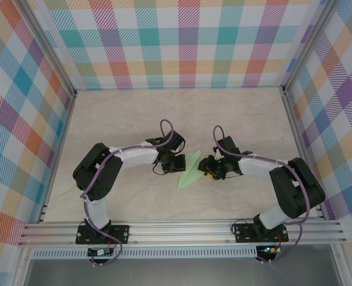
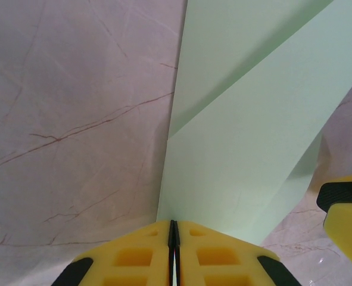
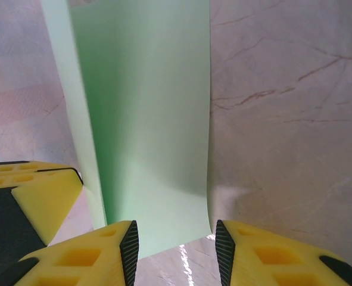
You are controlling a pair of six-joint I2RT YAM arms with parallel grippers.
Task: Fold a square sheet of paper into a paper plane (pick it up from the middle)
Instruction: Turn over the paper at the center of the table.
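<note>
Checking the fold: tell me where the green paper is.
Top view: the pale-green paper sits centred on the table, left edge pinched in the left fingers, open right fingers at its right.

You have one sheet of paper, pale green and folded to a point. You have two arms: one left arm and one right arm. Each arm has one gripper, so that makes two: the left gripper and the right gripper. Each gripper has two yellow fingers, four in all. There is one table, with three checked walls around it.
</note>
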